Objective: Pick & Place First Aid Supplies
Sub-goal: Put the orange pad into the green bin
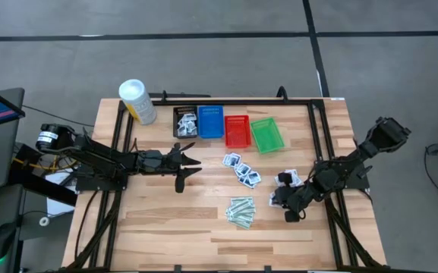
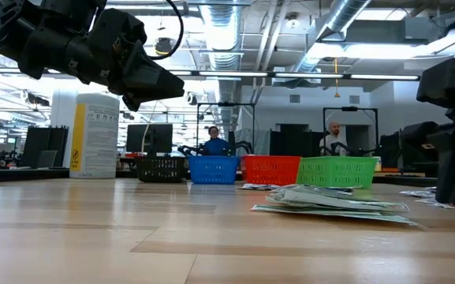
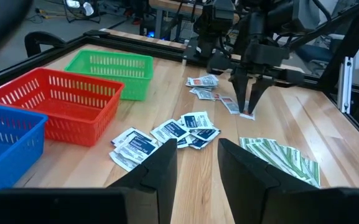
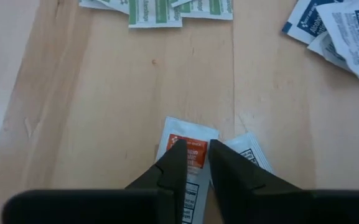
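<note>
Left claw [image 1: 192, 164] hovers over the counter [image 1: 165, 220] at left-centre, fingers apart, holding nothing. Blue-print packets [image 1: 241, 168] lie mid-counter below the red basket [image 1: 237, 131]; pale-green strips [image 1: 241, 211] nearer the front edge. Right claw [image 4: 196, 163] is down at the counter's right side, fingers narrowed to a slim gap over a red-print packet [image 4: 190, 138]. Packet's long axis runs roughly along the fingers, straight ahead of the tips. Whether it is gripped, cannot tell. Right arm is nearer by far.
</note>
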